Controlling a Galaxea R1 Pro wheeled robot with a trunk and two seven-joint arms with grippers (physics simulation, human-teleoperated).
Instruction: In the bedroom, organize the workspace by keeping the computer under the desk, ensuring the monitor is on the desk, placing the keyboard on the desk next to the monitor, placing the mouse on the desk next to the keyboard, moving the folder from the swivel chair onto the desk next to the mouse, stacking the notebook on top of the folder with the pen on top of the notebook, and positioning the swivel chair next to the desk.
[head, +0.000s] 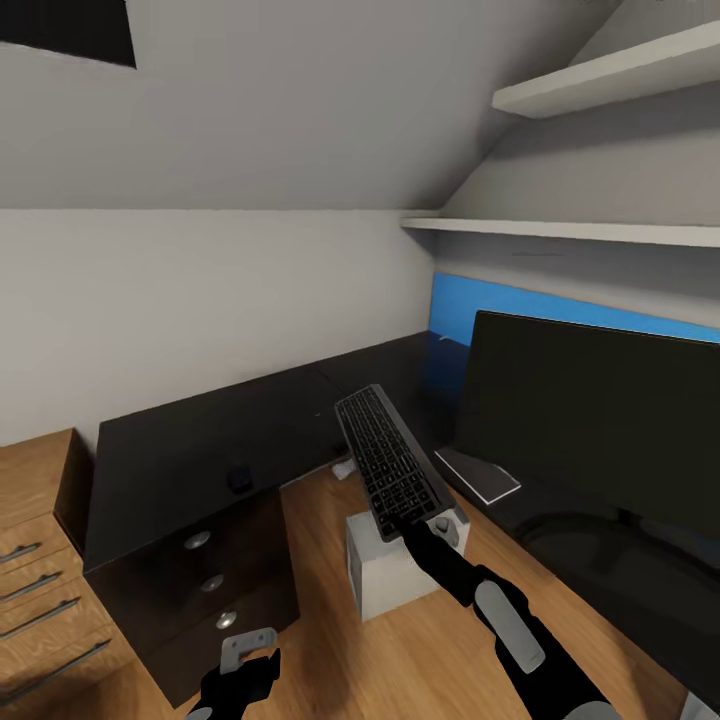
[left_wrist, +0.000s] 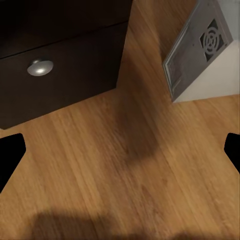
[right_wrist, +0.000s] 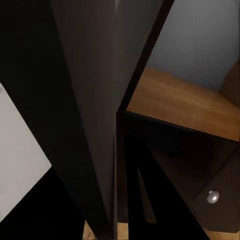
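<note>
Home attic room used as a study: sloped ceiling (head: 300, 120), wall shelves (head: 600, 80), black desk (head: 200, 440), monitor (head: 600, 420), wooden floor (head: 400, 650).

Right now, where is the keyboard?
In the head view, the keyboard is held up by the right tool, above the computer, left of the monitor.

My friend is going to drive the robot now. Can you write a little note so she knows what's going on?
Right gripper: shut on the keyboard, held tilted in the air above the computer.
Left gripper: open, empty, low over the floor by the desk drawers.
Done: monitor on the desk, computer on the floor by it; mouse on the desk.
Left: set the keyboard beside the monitor, then the rest.
</note>
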